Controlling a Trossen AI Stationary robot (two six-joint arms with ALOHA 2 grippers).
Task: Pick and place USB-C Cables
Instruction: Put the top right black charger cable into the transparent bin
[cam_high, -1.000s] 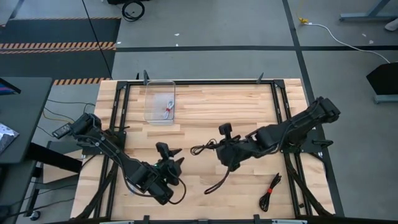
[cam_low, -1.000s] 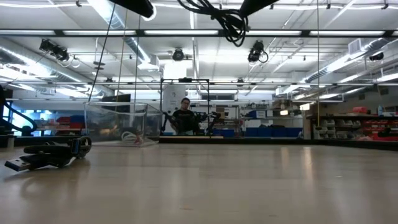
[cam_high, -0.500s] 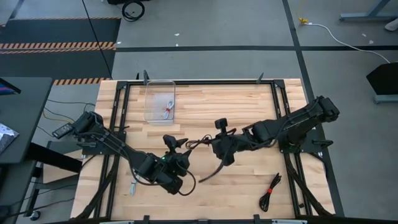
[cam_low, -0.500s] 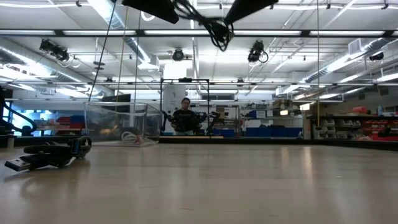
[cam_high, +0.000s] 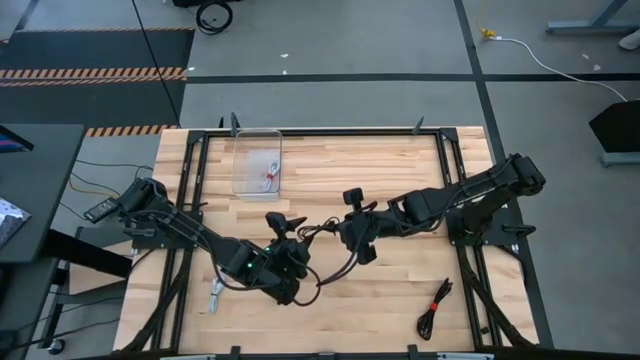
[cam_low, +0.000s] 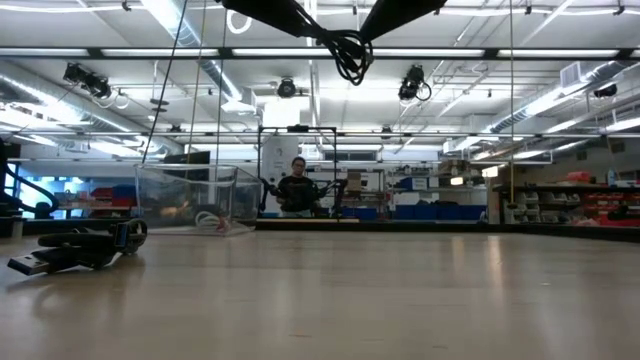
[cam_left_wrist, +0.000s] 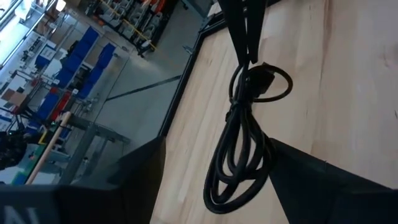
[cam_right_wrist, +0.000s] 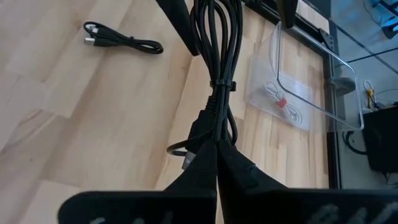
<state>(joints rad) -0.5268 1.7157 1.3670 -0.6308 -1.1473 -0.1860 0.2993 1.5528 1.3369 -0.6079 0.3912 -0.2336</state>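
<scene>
A black USB-C cable bundle (cam_right_wrist: 217, 68) with a small tie hangs in the air between the two arms above the table's middle (cam_high: 340, 268). My right gripper (cam_right_wrist: 214, 148) is shut on it. My left gripper (cam_left_wrist: 217, 143) is open, with a finger on either side of the bundle's free loop end (cam_left_wrist: 236, 193); whether they touch it does not show. A silvery-white, red-tied bundle (cam_high: 270, 172) lies in the clear bin (cam_high: 240, 165). A black, red-tied bundle (cam_high: 435, 308) lies near the table's near right corner. My right gripper pinches the black bundle between its two fingers at the plug end (cam_right_wrist: 208, 127), short of the tie. The fingers lie along the bundle, coming from the table's right. The bundle is lifted clear, and its long loop reaches out toward my left gripper.
Another black bundle (cam_high: 215, 296) lies by the table's near left edge. The dark frame rails (cam_high: 190, 180) run along both sides. A person (cam_low: 296, 190) sits far behind the table.
My right gripper has held the black bundle nearly in place. My left gripper has swung up and toward the far right to meet it, and its fingers now stand around the bundle's loop end. As the left arm moved off, the black bundle by the near left edge came into view.
</scene>
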